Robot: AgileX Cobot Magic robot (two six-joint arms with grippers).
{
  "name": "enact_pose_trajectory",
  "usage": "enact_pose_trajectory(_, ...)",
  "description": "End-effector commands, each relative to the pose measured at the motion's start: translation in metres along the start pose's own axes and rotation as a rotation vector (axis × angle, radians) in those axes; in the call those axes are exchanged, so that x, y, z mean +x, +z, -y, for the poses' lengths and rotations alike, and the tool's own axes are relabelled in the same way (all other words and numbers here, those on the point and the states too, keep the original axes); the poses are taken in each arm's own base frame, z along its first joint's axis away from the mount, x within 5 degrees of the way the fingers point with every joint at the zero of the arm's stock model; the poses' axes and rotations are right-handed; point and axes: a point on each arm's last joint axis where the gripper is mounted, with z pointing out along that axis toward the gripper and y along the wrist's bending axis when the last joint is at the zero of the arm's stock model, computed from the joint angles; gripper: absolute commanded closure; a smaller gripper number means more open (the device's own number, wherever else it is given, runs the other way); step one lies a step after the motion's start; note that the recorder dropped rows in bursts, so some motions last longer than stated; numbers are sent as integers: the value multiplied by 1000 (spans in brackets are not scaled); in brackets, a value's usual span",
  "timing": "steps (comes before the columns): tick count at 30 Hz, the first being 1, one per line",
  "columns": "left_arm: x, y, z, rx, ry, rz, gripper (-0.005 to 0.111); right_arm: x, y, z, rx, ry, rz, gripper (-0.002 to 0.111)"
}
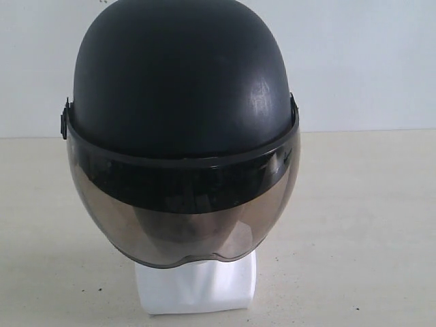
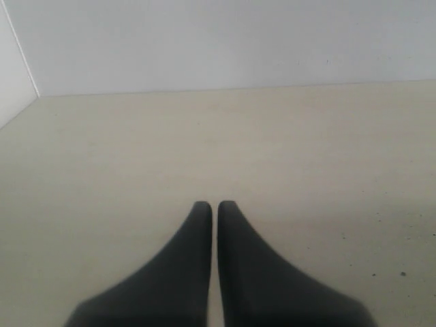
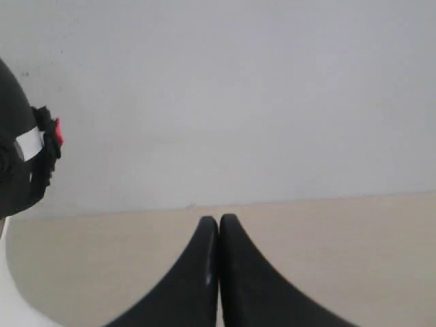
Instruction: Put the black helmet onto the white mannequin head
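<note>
The black helmet (image 1: pixel 184 88) sits on the white mannequin head, its smoky visor (image 1: pixel 184 218) down over the face. Of the white mannequin head only the block base (image 1: pixel 197 289) shows below the visor, with a dim face shape behind the tint. Neither arm appears in the exterior view. My left gripper (image 2: pixel 214 204) is shut with nothing in it, low over bare tabletop. My right gripper (image 3: pixel 219 219) is shut and empty too. Its wrist view catches the helmet's edge (image 3: pixel 13 170) with a strap and red tab, and a sliver of the white head (image 3: pixel 10 300), off to one side and apart from the fingers.
A beige tabletop (image 1: pixel 354 225) spreads around the head, speckled with small dark marks. A pale wall (image 1: pixel 368 61) closes the back. In the left wrist view a wall corner (image 2: pixel 30 82) meets the table.
</note>
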Motion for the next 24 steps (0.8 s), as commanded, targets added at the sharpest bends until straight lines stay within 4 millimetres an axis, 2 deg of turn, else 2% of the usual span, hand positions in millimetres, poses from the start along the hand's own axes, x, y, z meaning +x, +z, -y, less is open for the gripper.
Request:
enact_pose_trajectory(1, 1, 0, 0, -3, -11, 4, 102, 2, -25, 7, 79, -1, 180, 108)
enact_pose_trajectory(8, 1, 0, 0, -3, -11, 4, 102, 13, -44, 19, 293, -1, 115, 108)
enact_pose_trajectory(12, 1, 0, 0, -3, -11, 4, 102, 27, -47, 23, 357, 19, -30, 108)
enact_pose_trajectory(21, 1, 0, 0, -3, -11, 4, 102, 47, -50, 23, 324, 61, -249, 108)
enact_pose_trajectory(24, 1, 0, 0, -3, -11, 4, 102, 47, -50, 22, 330, 121, -248, 108)
